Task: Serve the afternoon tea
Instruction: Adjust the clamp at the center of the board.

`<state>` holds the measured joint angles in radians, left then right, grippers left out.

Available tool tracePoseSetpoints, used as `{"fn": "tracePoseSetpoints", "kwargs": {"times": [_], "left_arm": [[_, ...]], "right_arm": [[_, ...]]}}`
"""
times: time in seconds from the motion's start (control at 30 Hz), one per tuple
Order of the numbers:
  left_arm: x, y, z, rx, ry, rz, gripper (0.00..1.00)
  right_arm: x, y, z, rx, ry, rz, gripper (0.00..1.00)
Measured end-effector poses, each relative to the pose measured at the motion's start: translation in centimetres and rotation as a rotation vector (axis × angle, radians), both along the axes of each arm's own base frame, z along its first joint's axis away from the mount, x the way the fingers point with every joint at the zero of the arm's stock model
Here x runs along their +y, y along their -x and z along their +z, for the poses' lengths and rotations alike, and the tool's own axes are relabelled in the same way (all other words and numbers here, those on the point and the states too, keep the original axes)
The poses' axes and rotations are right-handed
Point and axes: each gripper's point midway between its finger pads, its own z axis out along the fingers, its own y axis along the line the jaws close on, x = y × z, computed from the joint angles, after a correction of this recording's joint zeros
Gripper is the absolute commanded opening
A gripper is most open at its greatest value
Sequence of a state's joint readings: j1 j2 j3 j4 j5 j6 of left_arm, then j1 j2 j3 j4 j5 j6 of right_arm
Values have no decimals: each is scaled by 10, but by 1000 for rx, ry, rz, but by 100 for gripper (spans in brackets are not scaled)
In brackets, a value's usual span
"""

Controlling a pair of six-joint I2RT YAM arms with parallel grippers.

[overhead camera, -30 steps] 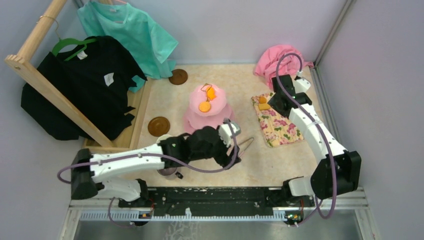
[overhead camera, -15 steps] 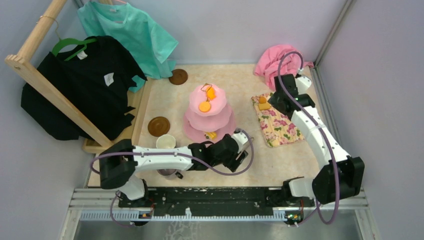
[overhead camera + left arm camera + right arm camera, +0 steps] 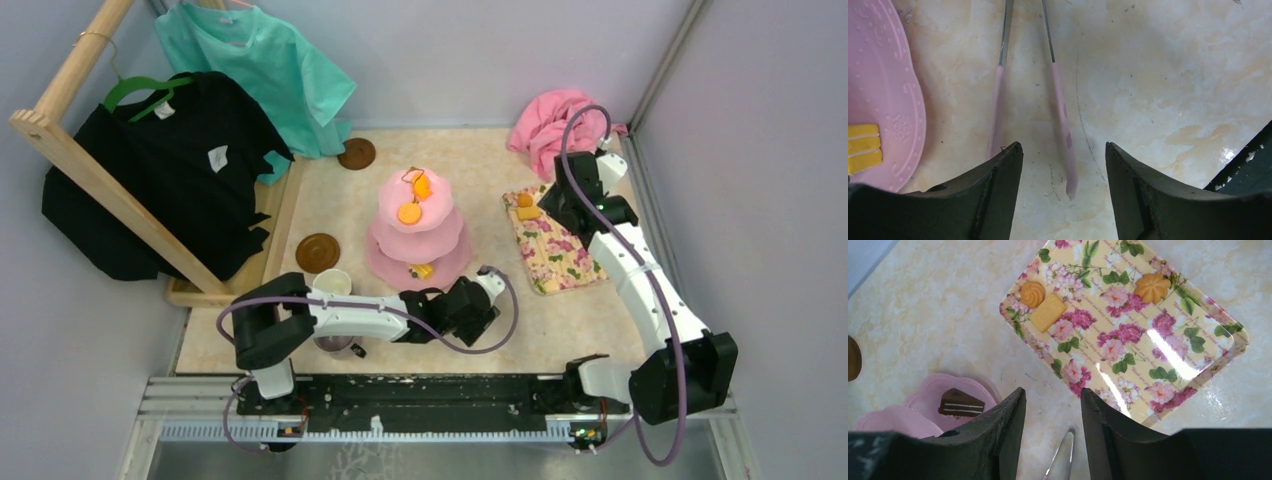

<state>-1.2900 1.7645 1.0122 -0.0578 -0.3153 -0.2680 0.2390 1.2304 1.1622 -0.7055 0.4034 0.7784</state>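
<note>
Over the last second our left arm has swung down and stretched low across the front of the table. The left gripper [image 3: 1063, 148] now sits just right of the cake stand [image 3: 385, 262], lower than it was before. The right arm has shifted a little to the right, and the right gripper [image 3: 1052, 392] still hangs by the edge of the floral tray [image 3: 1158, 347].

In the left wrist view we see the left jaws standing apart with nothing held. The tongs [image 3: 1060, 110] lie flat on the table beneath them. One pink-tipped arm ends in the gap between the fingers, and the other runs up to the left finger [image 3: 998, 195]; we cannot tell whether they touch. The stand's bottom tier lies just left of the tongs and bears a yellow snack [image 3: 863, 147].

The right jaws are also parted and empty. Ahead of them the tray carries a square biscuit [image 3: 1048, 312] between two round biscuits [image 3: 1152, 287]. A brown cake slice [image 3: 960, 402] sits on a pink tier to the left of the fingers.

The white mug [image 3: 332, 284] stands just beside the left arm, near a saucer [image 3: 317, 252].
</note>
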Motion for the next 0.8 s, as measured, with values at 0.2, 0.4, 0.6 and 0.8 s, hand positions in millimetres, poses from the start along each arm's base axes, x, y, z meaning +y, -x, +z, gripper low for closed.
{"fn": "tracePoseSetpoints", "kwargs": {"times": [0.2, 0.4, 0.6, 0.8], "left_arm": [[-1, -1, -9, -1, -21, -10, 53], [-1, 1, -12, -4, -37, -35, 38], [-3, 7, -14, 8, -48, -102, 32], [2, 26, -22, 53, -101, -243, 23]], "right_arm": [[1, 2, -4, 2, -2, 6, 45], [0, 4, -1, -8, 0, 11, 45], [-1, 5, -2, -14, 0, 12, 45], [-1, 5, -2, -15, 3, 15, 44]]}}
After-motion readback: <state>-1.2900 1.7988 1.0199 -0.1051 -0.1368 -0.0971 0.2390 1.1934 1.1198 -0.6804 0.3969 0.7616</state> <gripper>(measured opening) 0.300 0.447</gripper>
